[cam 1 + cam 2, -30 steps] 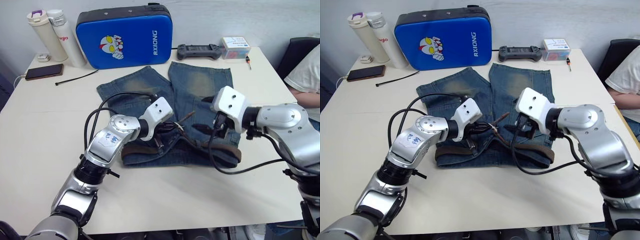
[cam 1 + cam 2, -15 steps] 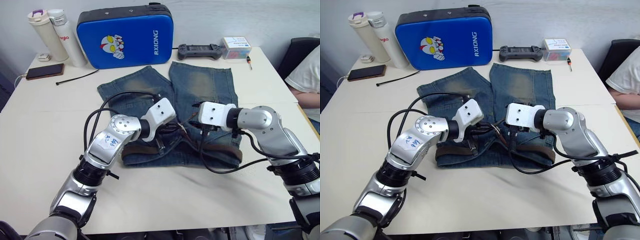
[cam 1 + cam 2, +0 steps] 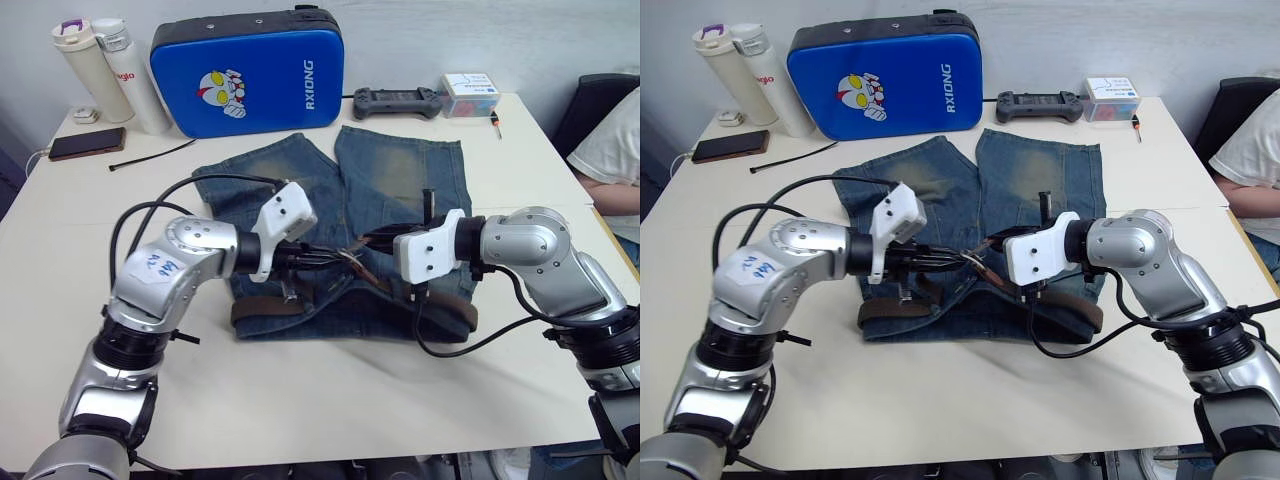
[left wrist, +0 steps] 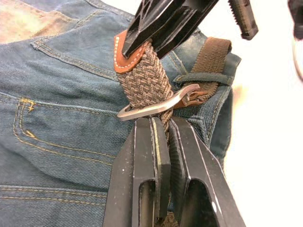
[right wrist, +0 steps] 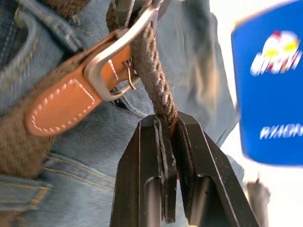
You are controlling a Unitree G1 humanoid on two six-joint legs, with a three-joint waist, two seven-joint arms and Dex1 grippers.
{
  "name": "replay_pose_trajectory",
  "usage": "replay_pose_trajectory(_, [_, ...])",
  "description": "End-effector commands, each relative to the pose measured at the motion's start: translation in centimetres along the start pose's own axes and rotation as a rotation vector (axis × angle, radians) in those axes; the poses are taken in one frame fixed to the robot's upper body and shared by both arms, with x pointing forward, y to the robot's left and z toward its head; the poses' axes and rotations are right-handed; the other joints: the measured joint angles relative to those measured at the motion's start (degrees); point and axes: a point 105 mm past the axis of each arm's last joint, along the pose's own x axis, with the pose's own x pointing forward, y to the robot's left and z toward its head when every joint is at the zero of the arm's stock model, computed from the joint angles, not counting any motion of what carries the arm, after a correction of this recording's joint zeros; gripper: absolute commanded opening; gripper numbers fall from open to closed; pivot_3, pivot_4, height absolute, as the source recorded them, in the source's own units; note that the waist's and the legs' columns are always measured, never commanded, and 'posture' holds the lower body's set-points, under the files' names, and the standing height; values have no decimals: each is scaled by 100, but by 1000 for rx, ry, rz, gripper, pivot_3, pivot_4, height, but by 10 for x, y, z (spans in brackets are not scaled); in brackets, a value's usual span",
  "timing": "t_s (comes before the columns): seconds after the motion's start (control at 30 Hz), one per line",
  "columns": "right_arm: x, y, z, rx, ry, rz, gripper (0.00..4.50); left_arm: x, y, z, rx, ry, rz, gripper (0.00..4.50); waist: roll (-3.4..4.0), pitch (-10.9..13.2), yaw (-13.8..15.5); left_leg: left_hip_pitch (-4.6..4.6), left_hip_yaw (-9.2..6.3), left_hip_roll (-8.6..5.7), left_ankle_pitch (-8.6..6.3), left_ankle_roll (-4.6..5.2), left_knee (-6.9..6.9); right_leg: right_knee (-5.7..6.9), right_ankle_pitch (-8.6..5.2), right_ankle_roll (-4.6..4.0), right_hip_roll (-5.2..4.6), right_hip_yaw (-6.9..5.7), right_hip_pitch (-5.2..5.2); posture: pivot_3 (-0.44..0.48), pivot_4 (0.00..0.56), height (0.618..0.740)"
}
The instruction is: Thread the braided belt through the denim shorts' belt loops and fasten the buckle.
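Two grips: left gripper [image 4: 163,142] and right gripper [image 5: 165,137] both clamp the braided belt [image 4: 144,82] at the fly.
Buckle [image 4: 156,101]: strap through frame, prong unseated; uneven pull may back it out.
Denim shorts [image 3: 400,170]: flat mid-table, may bunch.

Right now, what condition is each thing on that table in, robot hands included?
braided belt: strap passed through the frame, tan tip held
buckle: around the strap, not fastened
denim shorts: flat on the table
left gripper: shut on the belt
right gripper: shut on the belt's tip end
blue case: closed, upright
two bottles: upright, capped
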Motion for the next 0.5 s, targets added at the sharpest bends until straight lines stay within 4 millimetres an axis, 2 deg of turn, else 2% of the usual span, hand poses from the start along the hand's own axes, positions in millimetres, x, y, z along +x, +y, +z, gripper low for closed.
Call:
replay_pose_trajectory(0.03, [-39,-26,-43,9,210,-82,56,-20,-3,5,9,3,-35,0,0,0,2,0,-1,0,0,0,0,-1,0,0,0,-1,0,0,150,740])
replay_pose_trajectory(0.13, [-40,-29,-43,22,206,-92,56,-20,8,-1,27,27,24,0,0,0,3,0,-1,0,0,0,2,-6,0,0,0,0,1,0,150,740])
replay_pose_trajectory(0.3, [-30,-27,-36,46,172,-88,0,-1,0,-12,52,63,3,1893,0,0,30,0,-1,-4,-2,5,7,-8,0,0,-6,-2,6,0,150,740])
replay_pose_trajectory(0.43, [-32,-27,-38,44,182,-86,0,-4,-7,-8,38,52,-42,3615,1,1,-12,0,0,0,-2,5,4,1,0,0,0,0,3,0,150,740])
replay_pose_trajectory(0.5, [-35,-29,-38,33,190,-91,0,-10,-9,-5,18,33,-62,3615,1,1,-15,0,3,3,-1,3,1,5,0,0,2,2,1,0,150,740])
